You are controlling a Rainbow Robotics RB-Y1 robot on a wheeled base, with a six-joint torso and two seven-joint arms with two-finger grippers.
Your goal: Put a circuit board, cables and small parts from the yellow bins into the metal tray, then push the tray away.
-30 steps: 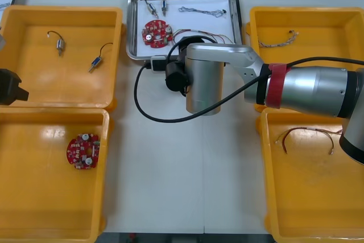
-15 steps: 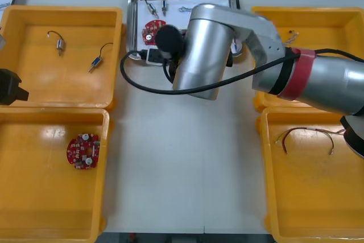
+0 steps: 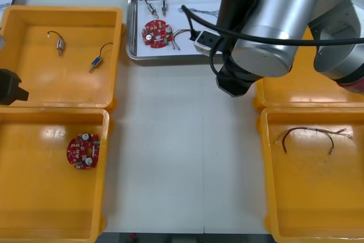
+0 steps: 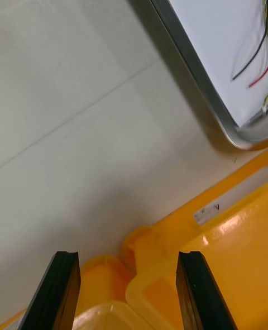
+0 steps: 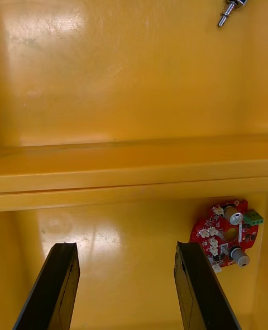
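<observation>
**Metal tray** (image 3: 132, 27). It stands at the far edge of the bench (image 3: 176, 140), between the yellow bins, and is lined white. Contents:
- one round red circuit board (image 3: 156, 32)
- two small metal parts (image 3: 153, 8) in the far left corner
- a twisted cable (image 3: 202, 11) farther right
- a thin red, yellow and black cable (image 3: 180, 31) just beside the board

One of each kind is in, so you can take loading as done, by my reading. Only the push is left.

**Right gripper** (image 4: 125, 257). Its fingers stand apart with nothing between them. It hangs over the bench where the corners of the two right-hand bins meet, just off the tray's near right corner. The empty spread fits a hand with nothing to carry. Before pushing, you would likely need to bring it against the tray's near rim. The right arm (image 3: 267, 21) covers the tray's right end, so check there before you count the cables.

**Left gripper** (image 5: 125, 249). It is parked with its fingers apart and empty, above the wall dividing the two left bins, well clear of the tray.

**Far left bin** (image 3: 23, 72). Two loose metal parts (image 3: 58, 42) remain in stock.

**Near left bin** (image 3: 34, 197). One spare board (image 3: 83, 151) lies flat.

**Near right bin** (image 3: 307, 197). One red and yellow cable (image 3: 307, 136) lies loosely curved.
</observation>
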